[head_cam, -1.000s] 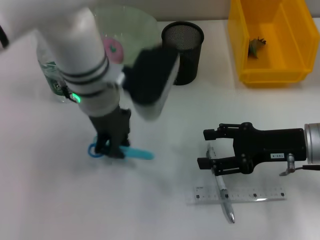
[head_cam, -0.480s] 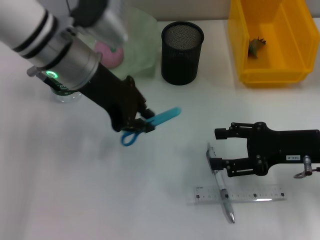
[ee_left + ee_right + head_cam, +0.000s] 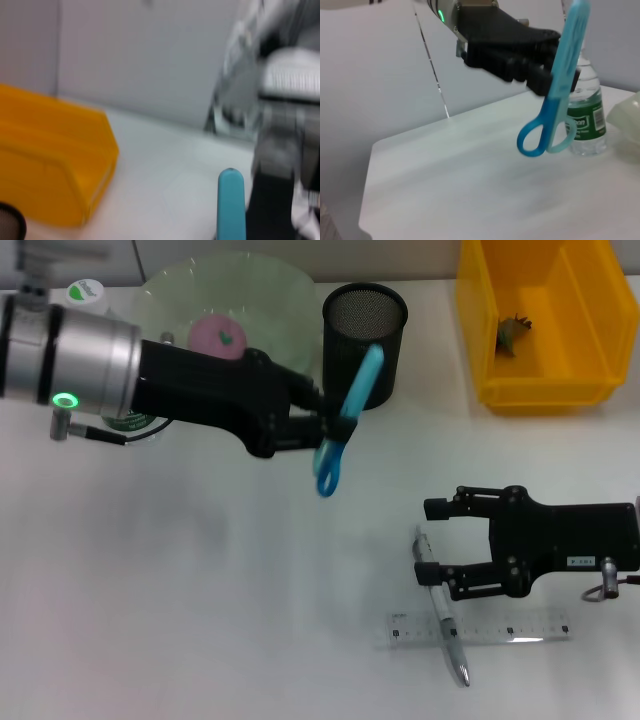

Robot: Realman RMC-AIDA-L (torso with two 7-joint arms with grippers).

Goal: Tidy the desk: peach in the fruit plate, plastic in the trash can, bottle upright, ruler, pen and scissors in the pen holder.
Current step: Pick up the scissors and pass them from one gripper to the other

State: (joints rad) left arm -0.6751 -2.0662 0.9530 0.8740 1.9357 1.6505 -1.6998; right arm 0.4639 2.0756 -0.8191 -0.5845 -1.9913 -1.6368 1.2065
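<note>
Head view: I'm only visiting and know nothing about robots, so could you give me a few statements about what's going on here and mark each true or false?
1. The left gripper holds blue scissors in the air beside the black mesh pen holder. True.
2. The scissors already stand inside the pen holder. False: they hang outside it, handle loops down.
3. The right gripper is open, low over the desk near the pen. True.
4. The pen lies across the clear ruler. True.
5. The yellow bin is empty. False: a small dark scrap lies in it.
6. The bottle lies on its side. False: it stands upright.
</note>
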